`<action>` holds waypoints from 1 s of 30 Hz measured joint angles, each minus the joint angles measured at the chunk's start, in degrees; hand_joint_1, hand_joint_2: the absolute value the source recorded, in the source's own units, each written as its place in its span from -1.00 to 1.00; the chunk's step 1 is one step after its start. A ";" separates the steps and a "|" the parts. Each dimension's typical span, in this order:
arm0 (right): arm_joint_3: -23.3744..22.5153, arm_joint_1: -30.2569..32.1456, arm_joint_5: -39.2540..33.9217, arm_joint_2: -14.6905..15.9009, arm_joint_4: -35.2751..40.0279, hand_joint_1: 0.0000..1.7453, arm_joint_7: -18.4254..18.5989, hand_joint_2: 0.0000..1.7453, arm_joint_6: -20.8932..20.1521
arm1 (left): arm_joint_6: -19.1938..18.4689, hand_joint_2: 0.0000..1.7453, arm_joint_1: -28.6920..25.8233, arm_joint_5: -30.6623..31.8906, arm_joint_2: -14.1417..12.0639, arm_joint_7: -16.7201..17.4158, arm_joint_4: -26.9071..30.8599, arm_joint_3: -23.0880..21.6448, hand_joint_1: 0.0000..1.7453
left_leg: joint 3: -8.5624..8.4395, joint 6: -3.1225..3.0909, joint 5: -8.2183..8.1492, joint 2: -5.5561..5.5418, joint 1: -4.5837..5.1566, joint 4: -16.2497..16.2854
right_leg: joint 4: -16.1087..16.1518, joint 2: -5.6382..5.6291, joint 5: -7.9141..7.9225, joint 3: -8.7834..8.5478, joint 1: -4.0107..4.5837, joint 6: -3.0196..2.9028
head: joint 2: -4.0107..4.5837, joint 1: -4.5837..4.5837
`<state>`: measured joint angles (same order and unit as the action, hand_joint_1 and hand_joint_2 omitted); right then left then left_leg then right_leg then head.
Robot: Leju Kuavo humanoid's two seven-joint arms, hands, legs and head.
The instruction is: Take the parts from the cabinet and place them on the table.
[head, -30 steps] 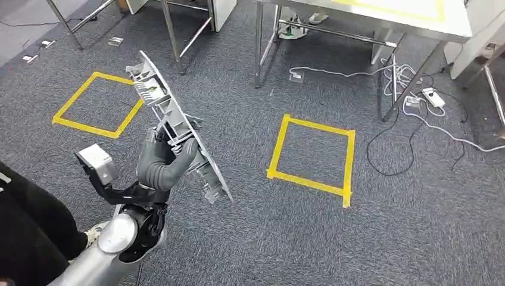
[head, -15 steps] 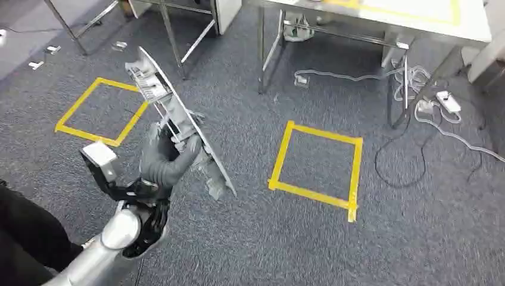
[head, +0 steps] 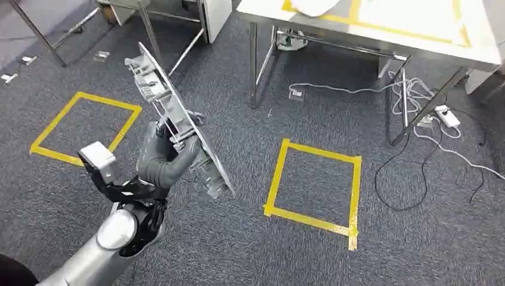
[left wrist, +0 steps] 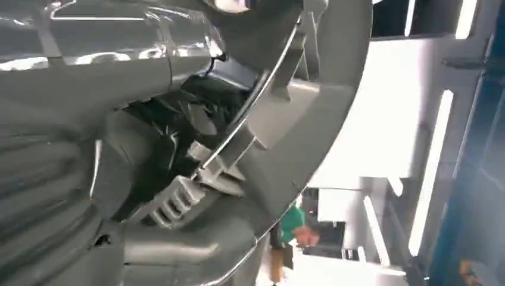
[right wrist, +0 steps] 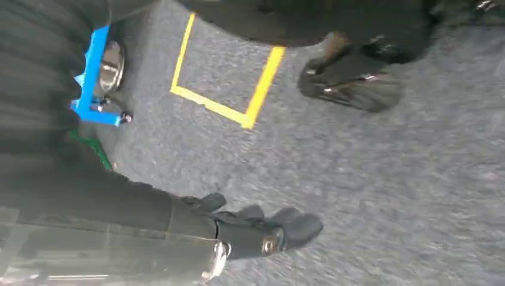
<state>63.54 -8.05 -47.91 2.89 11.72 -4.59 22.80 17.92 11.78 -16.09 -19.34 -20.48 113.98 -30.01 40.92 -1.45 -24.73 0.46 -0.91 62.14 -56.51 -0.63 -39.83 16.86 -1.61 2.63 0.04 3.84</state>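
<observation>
1. The left hand (head: 162, 159) still grips the long grey ribbed plastic part (head: 172, 119), fingers wrapped round its middle, tilted above the grey carpet floor (head: 250, 238).
2. The view has swung since earlier: the white steel-legged surface (head: 417, 36) now shows more top.
3. The part is well short of that surface.
4. The right hand (right wrist: 268, 235) hangs with fingers spread, holding nothing.

Left hand (head: 162, 159): fingers mostly hidden behind the grey plastic part (head: 178, 125) it grips. Table (head: 417, 44) at 1 o'clock and the white object (head: 312, 6) on it are cut by the top edge. Right hand (right wrist: 262, 229) is open, fingers apart.
</observation>
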 joint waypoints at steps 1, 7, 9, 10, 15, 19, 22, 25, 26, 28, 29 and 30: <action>0.00 -0.26 0.02 -0.04 0.02 -1.00 -0.06 1.00 -0.02 | 0.00 1.00 0.08 0.04 -0.02 -0.06 0.09 -0.02 1.00 | -1.03 -0.17 -0.48 0.04 -0.05 -0.48 | -4.44 0.28 -1.64 2.50 0.09 0.34 | 0.00 -0.11; -0.31 -1.26 -0.11 -0.06 0.44 -1.00 -0.17 1.00 -0.11 | -0.07 1.00 0.15 0.41 -0.07 0.09 0.07 -0.52 1.00 | -6.30 -0.32 -2.65 -0.80 0.62 -2.90 | -12.35 0.66 5.60 14.95 1.44 -1.48 | 0.00 -0.46; -0.33 -0.90 -0.02 0.33 0.39 -1.00 -0.17 1.00 -0.11 | -0.09 1.00 0.10 1.09 -0.02 0.24 0.00 -0.66 1.00 | -6.99 -0.36 -2.81 -1.54 0.51 -3.68 | -4.79 0.66 12.32 14.60 3.35 -5.36 | 0.00 -0.41; -0.35 -0.84 -0.02 0.55 0.35 -1.00 -0.17 1.00 -0.15 | -0.09 1.00 0.09 1.22 -0.02 0.26 -0.11 -0.74 1.00 | -7.07 0.01 -2.55 -2.11 0.72 -3.94 | -4.31 0.95 12.70 14.81 3.41 -6.04 | 0.00 0.44; -0.20 -0.75 0.59 0.90 0.15 -1.00 0.13 1.00 -0.11 | -0.04 1.00 0.08 1.29 0.00 0.46 -0.26 -1.05 1.00 | -6.99 0.08 -2.72 -2.50 0.48 -4.03 | -2.21 0.57 11.95 13.47 3.23 -3.95 | 0.00 -0.39; -0.11 -0.81 1.05 0.35 0.22 -1.00 0.13 1.00 -0.37 | 0.09 1.00 0.12 1.44 0.00 0.61 -0.28 -1.55 1.00 | -7.14 -0.06 -2.96 -1.81 1.47 -3.87 | 1.12 0.36 8.57 11.18 2.10 -1.83 | 0.00 -0.06; -0.07 -0.29 0.64 -0.02 0.22 -1.00 0.13 1.00 -0.53 | -0.26 1.00 0.16 1.16 0.26 -0.02 -0.28 -1.90 1.00 | -7.38 0.02 -2.91 -1.64 1.35 -3.95 | 1.10 0.31 8.69 11.03 2.19 -2.14 | 0.00 -0.06; -0.09 0.39 -0.64 0.02 0.17 -1.00 0.52 1.00 -0.66 | -1.22 1.00 0.46 0.76 0.81 -0.22 -0.74 -2.25 1.00 | -7.43 0.15 -2.80 -1.66 1.30 -3.96 | 1.05 0.32 8.77 11.01 2.22 -2.27 | 0.00 -0.06; -0.09 0.52 -0.96 0.02 0.17 -1.00 0.74 1.00 -0.81 | -1.48 1.00 0.71 0.55 0.96 -0.22 -0.98 -2.40 1.00 | -7.43 0.16 -2.79 -1.66 1.30 -3.97 | 1.03 0.32 8.78 11.00 2.22 -2.28 | 0.00 -0.06; -0.09 0.72 -1.42 -0.04 0.15 -1.00 0.96 1.00 -1.03 | -1.77 1.00 1.35 0.13 1.16 -0.17 -1.38 -2.62 1.00 | -7.43 0.19 -2.76 -1.65 1.30 -3.97 | 1.01 0.29 8.79 10.99 2.22 -2.28 | -0.02 -0.04; -0.09 0.80 -1.42 -0.07 0.15 -1.00 0.90 1.00 -1.03 | -1.81 1.00 1.69 -0.02 1.25 -0.11 -1.53 -2.71 1.00 | -7.43 0.19 -2.76 -1.65 1.30 -3.97 | 1.01 0.29 8.79 10.97 2.21 -2.28 | -0.02 -0.06; -0.09 0.85 -1.38 -0.15 0.15 -1.00 0.63 1.00 -1.03 | -1.81 1.00 1.96 -0.04 1.29 0.02 -1.57 -2.80 1.00 | -7.43 0.18 -2.76 -1.65 1.31 -3.97 | 1.01 0.28 8.79 10.97 2.21 -2.28 | 0.00 -0.04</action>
<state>63.45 -7.20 -49.29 2.73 11.87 -3.96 21.77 16.11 13.73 -16.13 -18.05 -20.46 112.41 -32.81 33.48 -1.27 -27.49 -1.20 0.40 58.17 -55.50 -0.35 -31.05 27.83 0.60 0.34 0.04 3.80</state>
